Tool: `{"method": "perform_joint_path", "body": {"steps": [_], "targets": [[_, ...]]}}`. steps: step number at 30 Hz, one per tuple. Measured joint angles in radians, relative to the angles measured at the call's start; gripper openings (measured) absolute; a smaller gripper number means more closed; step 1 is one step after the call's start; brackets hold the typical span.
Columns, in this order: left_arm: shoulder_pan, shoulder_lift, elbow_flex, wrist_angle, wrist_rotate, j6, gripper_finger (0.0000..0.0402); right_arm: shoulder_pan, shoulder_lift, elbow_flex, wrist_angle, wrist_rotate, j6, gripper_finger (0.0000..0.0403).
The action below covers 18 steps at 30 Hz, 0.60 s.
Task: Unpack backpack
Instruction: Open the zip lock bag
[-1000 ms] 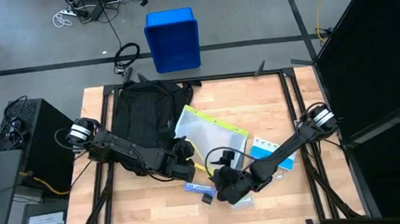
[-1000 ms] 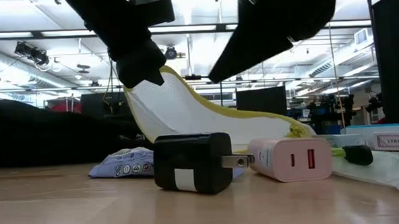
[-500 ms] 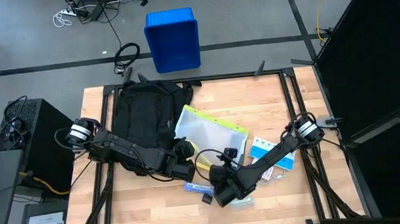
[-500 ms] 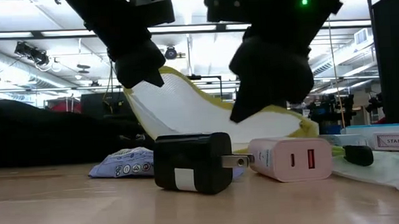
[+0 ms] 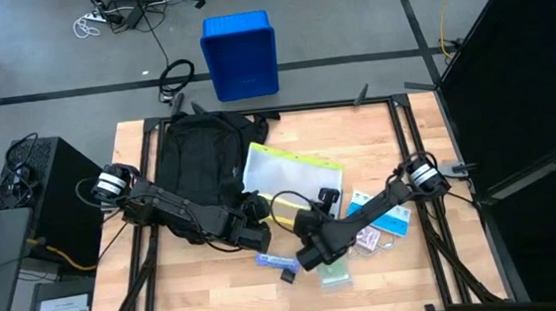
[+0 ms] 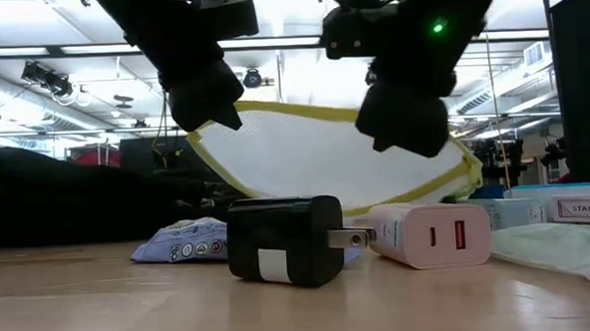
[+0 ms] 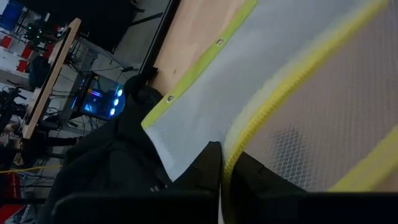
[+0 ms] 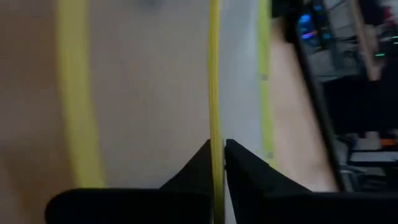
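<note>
Closing on the yellow-edged mesh pouch (image 5: 295, 179), the right gripper (image 5: 307, 254) has just gone from wide open to clamped on the pouch's yellow border; its wrist view shows both fingers (image 8: 202, 163) pinched on that trim. The left gripper (image 5: 260, 234) stays clenched on the opposite edge, as a second ago, so both arms now hold the pouch, lifted and stretched between them above the table (image 5: 376, 138).

The backpack (image 5: 199, 157) lies at ten o'clock on the table, touching the pouch's far corner, untouched by either gripper.

At six o'clock, under the raised pouch, sit a black charger (image 6: 283, 241) and a pink charger (image 6: 430, 235), just beside each other.

Judgement: the pouch is out of the bag and secured two-handed; opening or repositioning it appears next.
</note>
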Motion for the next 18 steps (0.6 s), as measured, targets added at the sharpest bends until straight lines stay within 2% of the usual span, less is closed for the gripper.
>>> {"method": "perform_joint_path", "body": {"steps": [7,14,18], "targets": [[0.0,0.0,0.0,0.0,0.0,-0.004,0.0,-0.052,0.0,0.0,-0.018,0.097,0.043,0.0],[-0.001,0.0,0.0,0.004,0.022,0.045,0.0003,-0.05,0.0,0.0,-0.007,0.11,0.058,0.0],[-0.003,0.0,0.0,0.04,0.065,0.108,0.0028,-0.04,0.0,0.0,-0.005,0.118,0.061,0.0]]}}
